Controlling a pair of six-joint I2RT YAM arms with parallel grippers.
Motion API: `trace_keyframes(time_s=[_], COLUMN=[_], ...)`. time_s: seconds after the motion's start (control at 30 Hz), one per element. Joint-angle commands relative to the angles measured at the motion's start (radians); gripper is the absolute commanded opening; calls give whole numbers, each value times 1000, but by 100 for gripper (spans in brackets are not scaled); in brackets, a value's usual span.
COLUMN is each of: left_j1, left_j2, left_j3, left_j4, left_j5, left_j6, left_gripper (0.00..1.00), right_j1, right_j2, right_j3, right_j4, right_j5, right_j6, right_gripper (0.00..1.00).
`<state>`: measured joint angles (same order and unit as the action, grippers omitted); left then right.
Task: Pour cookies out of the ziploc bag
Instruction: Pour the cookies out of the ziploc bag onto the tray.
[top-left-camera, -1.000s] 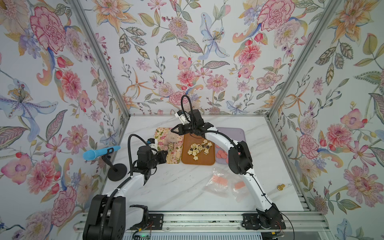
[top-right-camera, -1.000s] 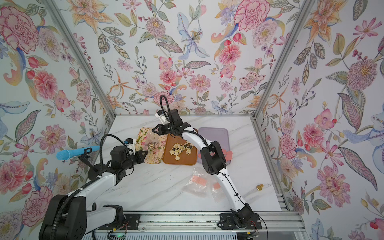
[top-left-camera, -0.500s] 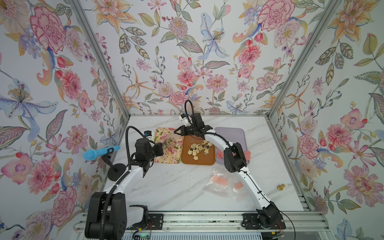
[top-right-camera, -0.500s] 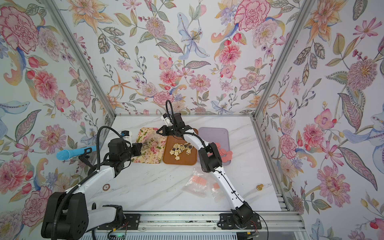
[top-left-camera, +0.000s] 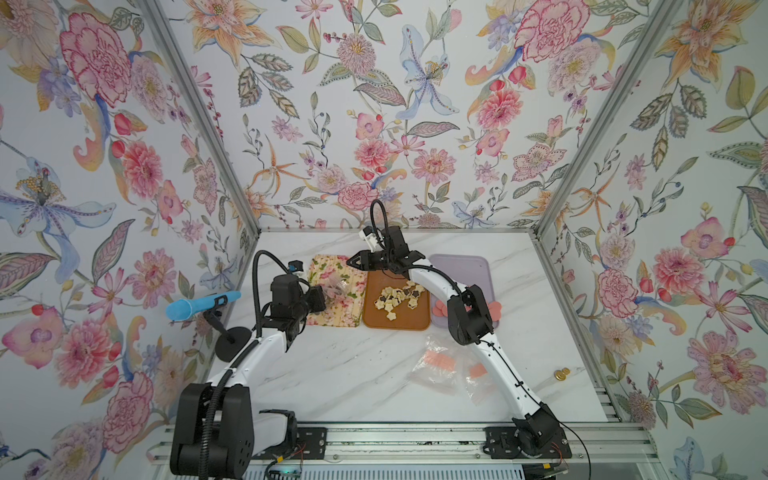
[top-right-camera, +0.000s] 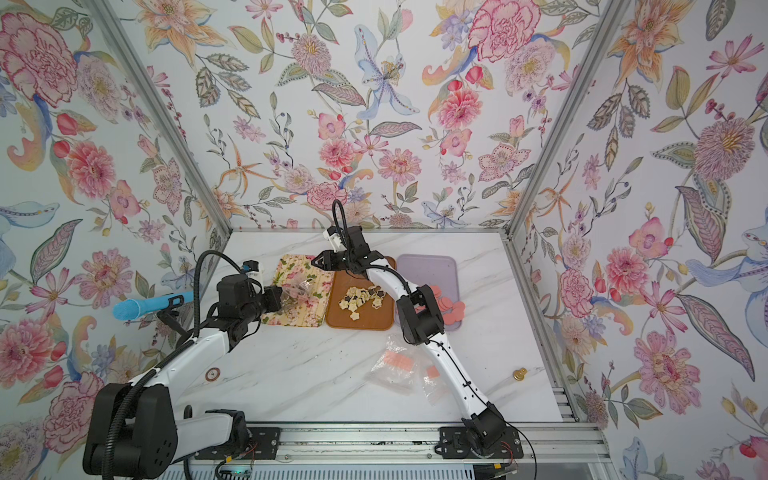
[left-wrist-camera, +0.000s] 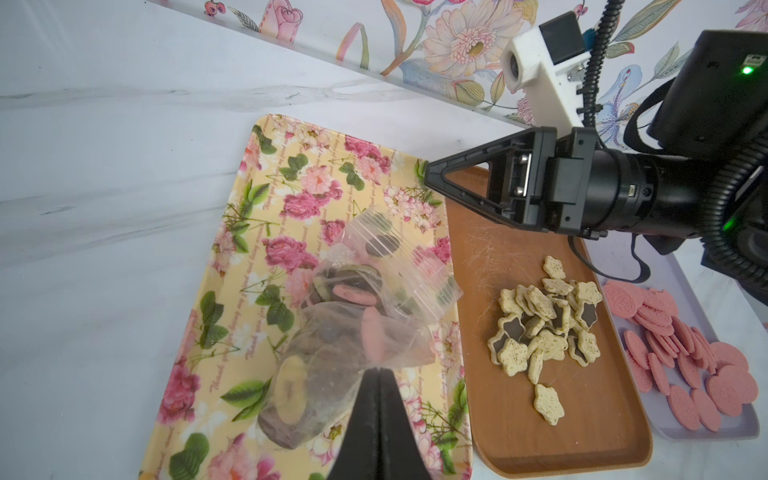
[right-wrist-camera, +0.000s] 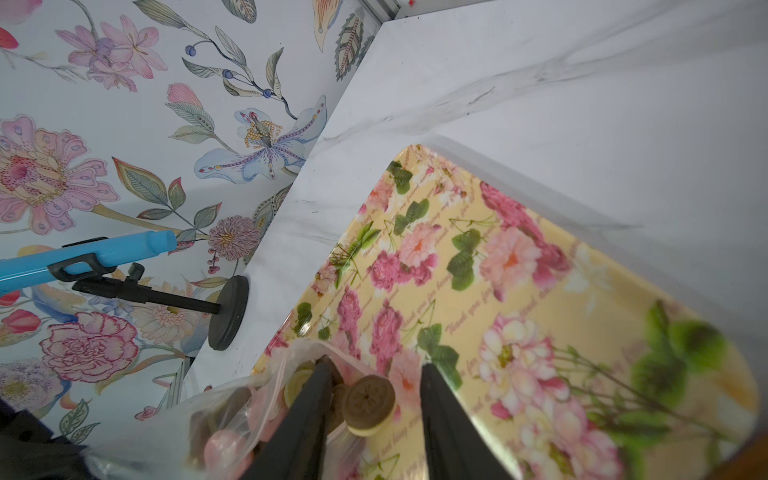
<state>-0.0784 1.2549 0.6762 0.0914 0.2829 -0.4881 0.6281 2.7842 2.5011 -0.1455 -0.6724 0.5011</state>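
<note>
The clear ziploc bag (left-wrist-camera: 409, 272) hangs low over a yellow floral tray (left-wrist-camera: 232, 266). Brown, pink and olive round cookies (left-wrist-camera: 353, 293) are still inside it. My left gripper (left-wrist-camera: 378, 370) is shut on the bag's bottom edge; in both top views it (top-left-camera: 321, 297) is at the tray's left side. My right gripper (right-wrist-camera: 376, 370) is open at the bag's mouth (right-wrist-camera: 266, 374), with one finger (right-wrist-camera: 316, 399) against the plastic. A brown round cookie (right-wrist-camera: 369, 402) sits at the mouth between the fingers. In a top view the right gripper (top-right-camera: 316, 262) is at the tray's back right corner.
A brown tray (top-left-camera: 397, 322) holds cream and dark star cookies (left-wrist-camera: 544, 328). A lilac tray (top-left-camera: 461, 266) holds pink rounds (left-wrist-camera: 685, 361). Empty bags (top-left-camera: 440, 365) lie beside the right arm. A blue tube on a black stand (top-left-camera: 199, 303) stands at the left wall. A small gold object (top-left-camera: 561, 374) lies at the right.
My right gripper has opened and let go of the bag's mouth. The left gripper has stayed shut on the bag and drawn slightly back and left with it.
</note>
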Motion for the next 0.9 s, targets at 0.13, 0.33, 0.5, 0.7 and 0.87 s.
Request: trace_keyframes(time_s=[0.13, 0.33, 0.5, 0.7, 0.87], left_j1=[6, 5, 5, -4, -14], left_j2=[30, 91, 110, 151, 167], left_j3=[178, 245, 258, 298, 282], left_j4=[-79, -165, -154, -158, -133], left_j5=[-37, -63, -73, -65, -68], left_j6=[17, 24, 28, 43, 37], left_gripper=[0, 0, 0, 0, 0], right_j1=[35, 59, 67, 71, 76], right_j2=[-161, -251, -309, -325, -288], right_j3=[-145, -277, -369, -401, -369], right_j4=[-36, 15, 65, 85, 50], right_j5=[122, 161, 170, 126, 103], right_j6=[-97, -108, -108, -95, -81], right_gripper=[50, 60, 61, 62, 62])
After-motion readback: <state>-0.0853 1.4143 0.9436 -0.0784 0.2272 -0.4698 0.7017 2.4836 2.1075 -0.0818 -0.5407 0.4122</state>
